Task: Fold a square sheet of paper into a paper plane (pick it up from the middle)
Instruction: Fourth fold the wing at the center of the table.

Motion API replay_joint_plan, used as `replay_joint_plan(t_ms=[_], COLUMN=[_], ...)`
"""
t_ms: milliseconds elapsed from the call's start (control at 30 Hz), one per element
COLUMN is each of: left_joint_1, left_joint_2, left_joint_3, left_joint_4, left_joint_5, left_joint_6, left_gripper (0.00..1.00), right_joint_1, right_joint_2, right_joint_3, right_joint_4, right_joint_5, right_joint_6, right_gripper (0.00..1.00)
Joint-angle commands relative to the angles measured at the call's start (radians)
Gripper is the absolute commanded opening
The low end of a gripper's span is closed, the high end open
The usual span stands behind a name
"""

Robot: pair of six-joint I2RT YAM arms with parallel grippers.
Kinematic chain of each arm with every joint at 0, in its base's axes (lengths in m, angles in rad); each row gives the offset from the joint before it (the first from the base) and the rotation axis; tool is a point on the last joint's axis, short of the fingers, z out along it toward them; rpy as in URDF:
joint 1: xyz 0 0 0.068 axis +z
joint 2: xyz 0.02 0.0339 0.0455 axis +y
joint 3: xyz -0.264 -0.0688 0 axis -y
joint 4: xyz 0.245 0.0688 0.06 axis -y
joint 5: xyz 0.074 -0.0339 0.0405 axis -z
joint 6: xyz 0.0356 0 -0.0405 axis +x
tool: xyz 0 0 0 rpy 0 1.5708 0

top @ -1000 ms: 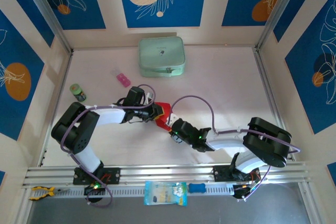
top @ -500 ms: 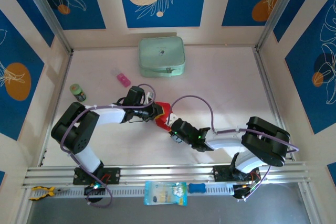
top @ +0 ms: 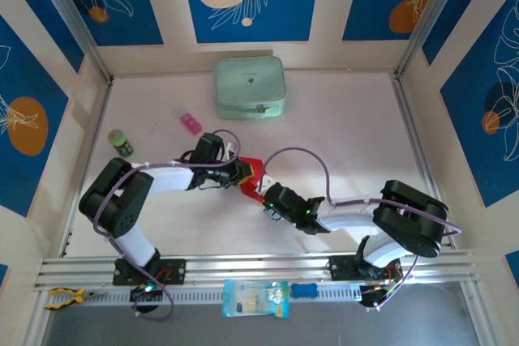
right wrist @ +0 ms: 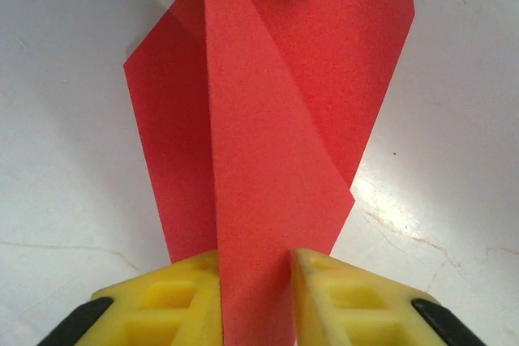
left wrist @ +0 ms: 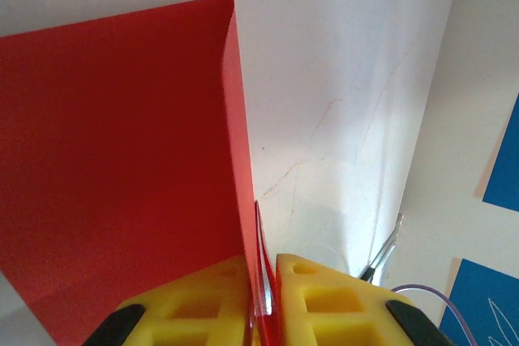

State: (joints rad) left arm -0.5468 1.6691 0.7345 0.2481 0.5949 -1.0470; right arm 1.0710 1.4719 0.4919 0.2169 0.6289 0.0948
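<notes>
Top camera: fixed high, behind arm bases (top: 147, 270), looking down and forward over whole table (top: 349, 135) to back wall (top: 251, 53). Far off, everything small.

Left wrist camera: rides left gripper (left wrist: 264, 301), looks out along own yellow fingers (left wrist: 195, 313). Very near paper (left wrist: 122, 160); table and wall foot beyond.

Right wrist camera: rides right gripper (right wrist: 255, 285), same aim, just as near. Faces left gripper's fingertips at frame top.

Shared: paper at table middle, seen from above and close from two opposite sides.

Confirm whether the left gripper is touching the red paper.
Touching. The left wrist view shows the red paper pinched inside the part-open left gripper.
</notes>
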Motion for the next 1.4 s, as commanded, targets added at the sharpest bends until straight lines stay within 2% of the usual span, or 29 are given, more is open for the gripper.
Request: replay_joint_plan(t_ms=[0,533,1367], left_joint_1=[0.014,0.014,0.014], left_joint_2=[-0.023,-0.028,-0.022], left_joint_3=[0.028,0.032,0.040], left_joint_4=[0.013,-0.016,-0.033], left_joint_5=[0.017,0.001,-0.004], left_joint_6=[-0.007,0.005,0.012], left_gripper=[0.15,0.15,0.12], right_joint_1=[-0.005,-0.015,-0.028], right_joint_2=[0.000,0.007,-0.027], right_joint_3=[0.018,0.024,0.008], right_joint_4=[0.012,0.008,0.028], right_joint_5=[0.011,-0.032,-0.058], right_joint_6=[0.005,0.026,0.042], right_gripper=[0.25,0.18,0.20])
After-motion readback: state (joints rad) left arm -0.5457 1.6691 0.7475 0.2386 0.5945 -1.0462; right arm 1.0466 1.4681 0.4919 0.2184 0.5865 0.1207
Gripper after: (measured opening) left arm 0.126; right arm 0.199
